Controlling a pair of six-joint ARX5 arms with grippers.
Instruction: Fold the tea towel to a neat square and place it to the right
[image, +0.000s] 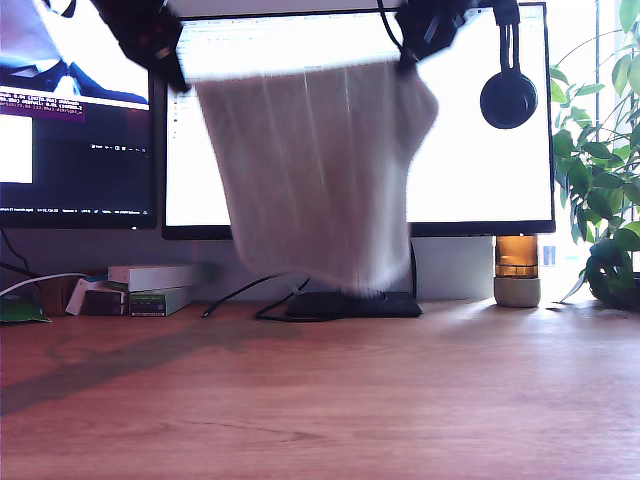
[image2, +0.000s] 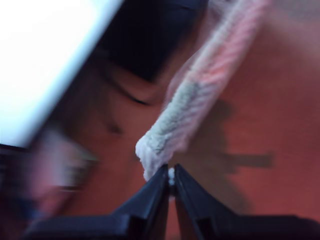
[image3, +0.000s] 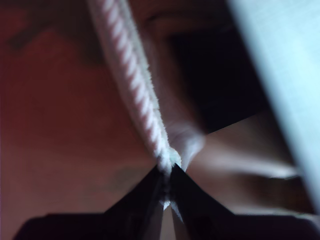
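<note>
The tea towel hangs spread out in the air in front of the monitors, blurred, its lower edge just above the desk. Two dark arm grippers hold its top corners, one at the exterior view's upper left, the other at the upper right. Which arm is which I cannot tell. In the first wrist view my first gripper is shut on a corner of the towel's corded pink and mint hem. In the second wrist view my second gripper is shut on another corner of the hem.
A wooden desk fills the foreground. Behind the towel stand two monitors and a black monitor base. Boxes lie at the exterior view's left. Headphones, an amber jar and a plant are at its right.
</note>
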